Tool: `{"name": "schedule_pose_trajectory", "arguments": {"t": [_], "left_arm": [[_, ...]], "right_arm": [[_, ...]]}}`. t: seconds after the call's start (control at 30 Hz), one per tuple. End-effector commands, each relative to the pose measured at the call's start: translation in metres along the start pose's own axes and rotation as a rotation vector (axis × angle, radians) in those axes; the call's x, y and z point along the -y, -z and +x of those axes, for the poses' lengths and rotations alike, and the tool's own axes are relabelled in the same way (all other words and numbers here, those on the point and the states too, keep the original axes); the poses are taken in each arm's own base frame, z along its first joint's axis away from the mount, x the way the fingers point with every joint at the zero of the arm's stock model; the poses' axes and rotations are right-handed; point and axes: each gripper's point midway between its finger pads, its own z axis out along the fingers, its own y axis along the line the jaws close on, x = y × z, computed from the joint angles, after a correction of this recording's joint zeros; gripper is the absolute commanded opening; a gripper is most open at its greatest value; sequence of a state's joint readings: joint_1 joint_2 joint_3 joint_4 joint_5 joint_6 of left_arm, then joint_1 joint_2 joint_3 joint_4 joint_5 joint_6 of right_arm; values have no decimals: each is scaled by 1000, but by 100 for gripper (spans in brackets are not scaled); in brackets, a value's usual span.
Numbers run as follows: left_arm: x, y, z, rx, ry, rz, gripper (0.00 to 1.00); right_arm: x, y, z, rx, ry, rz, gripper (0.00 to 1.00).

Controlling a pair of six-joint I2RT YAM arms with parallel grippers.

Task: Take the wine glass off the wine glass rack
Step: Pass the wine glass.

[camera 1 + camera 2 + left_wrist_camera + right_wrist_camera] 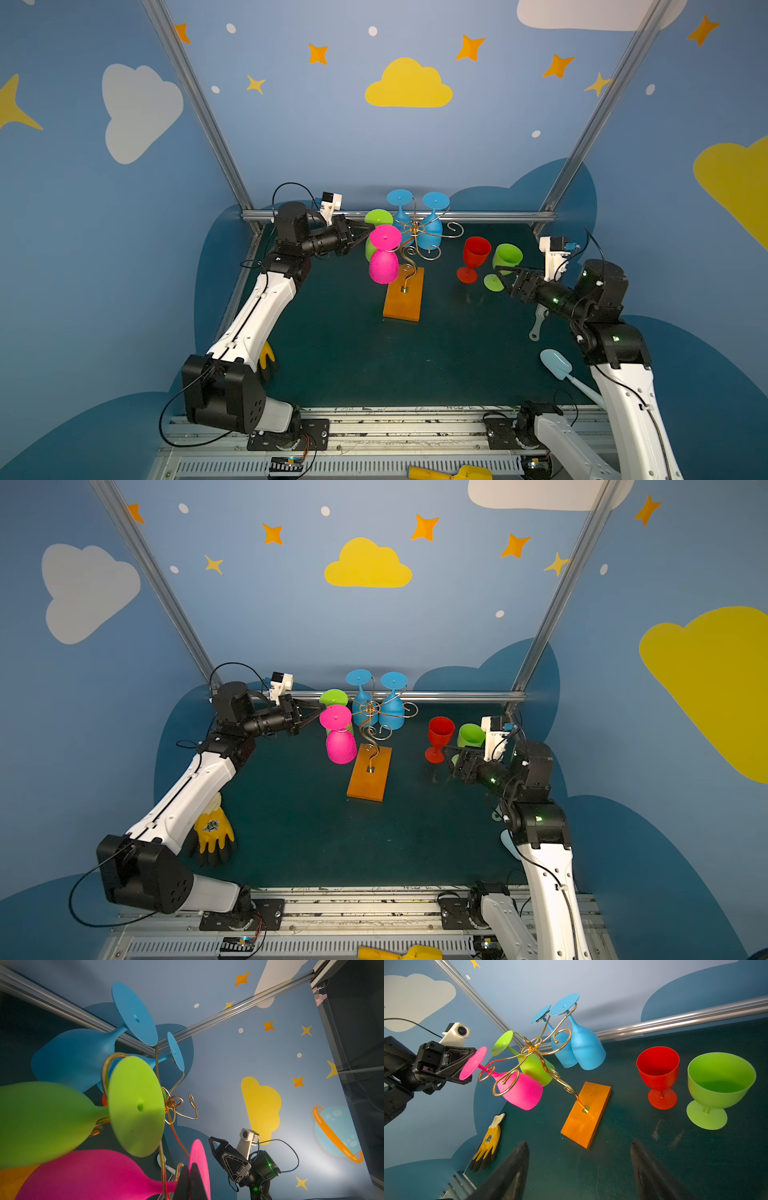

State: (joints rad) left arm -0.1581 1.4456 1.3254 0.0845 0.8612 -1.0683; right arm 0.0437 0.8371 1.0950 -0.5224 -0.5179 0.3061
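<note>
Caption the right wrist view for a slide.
Shut left gripper by the pink glass hanging on the gold rack; red goblet, green goblet stand apart.

1. We are seeing a yellow-and-black glove (212, 831) lying flat on the dark green table surface (316, 845), near its left edge.
2. We are seeing a light blue scoop (556, 364) with a pale handle lying near the surface's right edge.
3. We are noting a pale utensil handle (536, 329), holed at its end, just behind the scoop; its remainder is hidden.
4. We are noting a yellow tool (453, 473) lying by the slotted front strip (374, 467).
5. We are observing an aluminium rail (490, 216) running along the back edge.
6. We are observing blue walls (311, 137) carrying a yellow cloud (408, 85) and orange stars (318, 54).
</note>
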Motion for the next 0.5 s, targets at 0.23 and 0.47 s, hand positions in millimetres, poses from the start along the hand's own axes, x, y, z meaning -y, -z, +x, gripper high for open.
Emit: {"name": "schedule_pose_trajectory", "arguments": {"t": [0.23,0.47], "left_arm": [[22,-14,-8,1,-80,34,3],[20,-26,-6,-24,-73,42,3]], "right_arm": [[-10,7,-10,28,35,-18,77],[-10,8,-9,26,40,-12,77]]}}
